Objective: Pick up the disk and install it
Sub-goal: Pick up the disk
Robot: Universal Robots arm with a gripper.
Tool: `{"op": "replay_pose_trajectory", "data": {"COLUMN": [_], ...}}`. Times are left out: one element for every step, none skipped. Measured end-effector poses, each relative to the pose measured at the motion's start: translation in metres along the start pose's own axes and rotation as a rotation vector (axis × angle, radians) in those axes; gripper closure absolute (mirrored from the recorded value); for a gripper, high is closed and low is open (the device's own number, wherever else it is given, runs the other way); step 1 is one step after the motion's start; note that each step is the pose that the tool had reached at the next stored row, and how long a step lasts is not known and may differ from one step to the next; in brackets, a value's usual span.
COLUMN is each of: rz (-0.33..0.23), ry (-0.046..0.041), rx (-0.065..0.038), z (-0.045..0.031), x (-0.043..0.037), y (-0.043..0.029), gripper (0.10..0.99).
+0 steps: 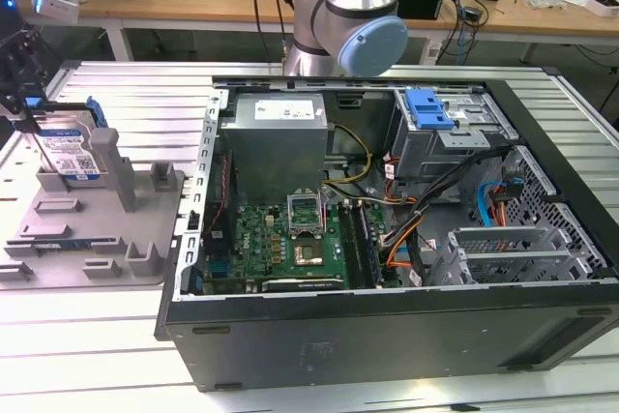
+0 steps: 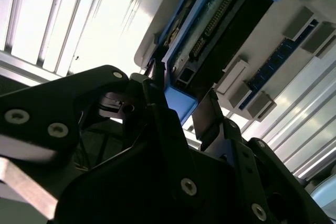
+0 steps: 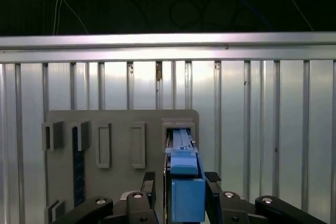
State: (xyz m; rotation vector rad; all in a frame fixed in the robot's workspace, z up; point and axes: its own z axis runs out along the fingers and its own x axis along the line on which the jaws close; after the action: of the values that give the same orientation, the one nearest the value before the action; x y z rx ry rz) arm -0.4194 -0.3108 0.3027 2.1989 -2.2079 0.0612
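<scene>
The first wrist view is showing me the tool (image 3: pixel 181 181) straddling the upright disk (image 3: pixel 183 161) in its grey holder (image 3: pixel 121 121); clamped or apart, I cannot tell. The exterior view is placing them at the bench (image 1: pixel 145 103) edge on the exterior view's left.

Blue-framed silvery disk (image 1: pixel 75 152) stands upright in gray holder (image 1: pixel 97 229).

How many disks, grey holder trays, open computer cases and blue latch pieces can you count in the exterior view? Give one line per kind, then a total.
disk: 1
grey holder tray: 1
open computer case: 1
blue latch piece: 1
Total: 4
</scene>
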Motion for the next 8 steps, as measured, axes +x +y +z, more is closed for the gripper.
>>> {"op": "replay_pose_trajectory", "data": {"rz": [0.000, 0.000, 0.000, 0.000, 0.000, 0.000, 0.000, 0.000], "ry": [0.0000, 0.0000, 0.0000, 0.0000, 0.0000, -0.0001, 0.0000, 0.0000], "rx": [0.000, 0.000, 0.000, 0.000, 0.000, 0.000, 0.000, 0.000], "z": [0.0006, 0.0010, 0.0013, 0.0017, 0.0020, 0.0022, 0.0024, 0.0027], "x": [0.0002, 0.0003, 0.0004, 0.0006, 0.0007, 0.0007, 0.0008, 0.0009], "y": [0.0000, 0.0000, 0.0000, 0.0000, 0.0000, 0.0000, 0.0000, 0.0000], "gripper": [0.604, 0.604, 0.604, 0.604, 0.620, 0.620, 0.620, 0.694]}}
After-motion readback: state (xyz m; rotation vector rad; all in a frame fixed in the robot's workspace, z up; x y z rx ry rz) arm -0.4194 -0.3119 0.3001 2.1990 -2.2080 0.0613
